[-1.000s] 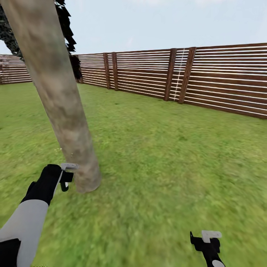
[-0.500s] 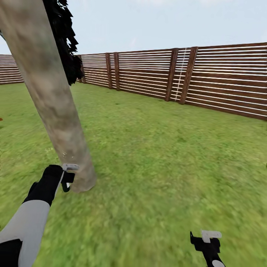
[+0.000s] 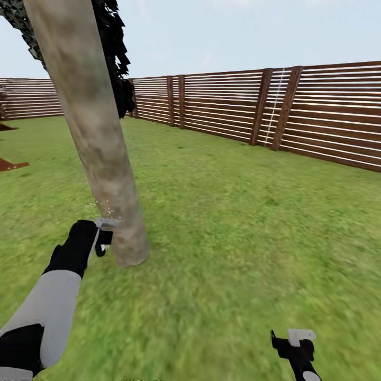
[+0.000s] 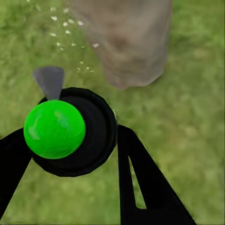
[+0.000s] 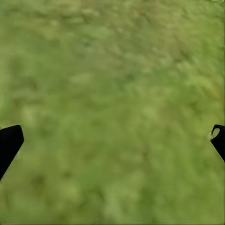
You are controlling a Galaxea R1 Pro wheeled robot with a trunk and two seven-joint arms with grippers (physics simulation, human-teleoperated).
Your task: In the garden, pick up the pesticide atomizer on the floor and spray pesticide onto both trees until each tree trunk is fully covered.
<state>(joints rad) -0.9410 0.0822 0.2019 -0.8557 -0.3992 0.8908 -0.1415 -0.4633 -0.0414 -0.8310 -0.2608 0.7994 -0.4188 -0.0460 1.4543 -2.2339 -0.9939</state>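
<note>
My left gripper (image 3: 103, 236) is low beside the base of a thick mottled beige tree trunk (image 3: 100, 143), almost touching the bark. It is shut on the pesticide atomizer (image 4: 70, 133), a round black body with a bright green knob and a grey nozzle facing the tree trunk (image 4: 129, 42). Black fingers (image 4: 140, 183) flank that body. Pale spray specks (image 4: 70, 28) hang between nozzle and bark. My right gripper (image 3: 297, 341) hovers low over the grass floor (image 5: 112, 93) at the near right, open, its fingertips (image 5: 9, 140) wide apart with nothing between them.
A brown slat fence (image 3: 296, 111) rings the lawn at the back and right. Dark foliage (image 3: 114, 58) hangs behind the trunk. A brown angled object (image 3: 10, 165) lies at the far left edge. Open grass (image 3: 238, 222) stretches right of the trunk.
The head view has swung left, shifting fence and trunk rightward. My left gripper has risen a little and closed in on the bark; more spray specks show. The right gripper is unchanged.
</note>
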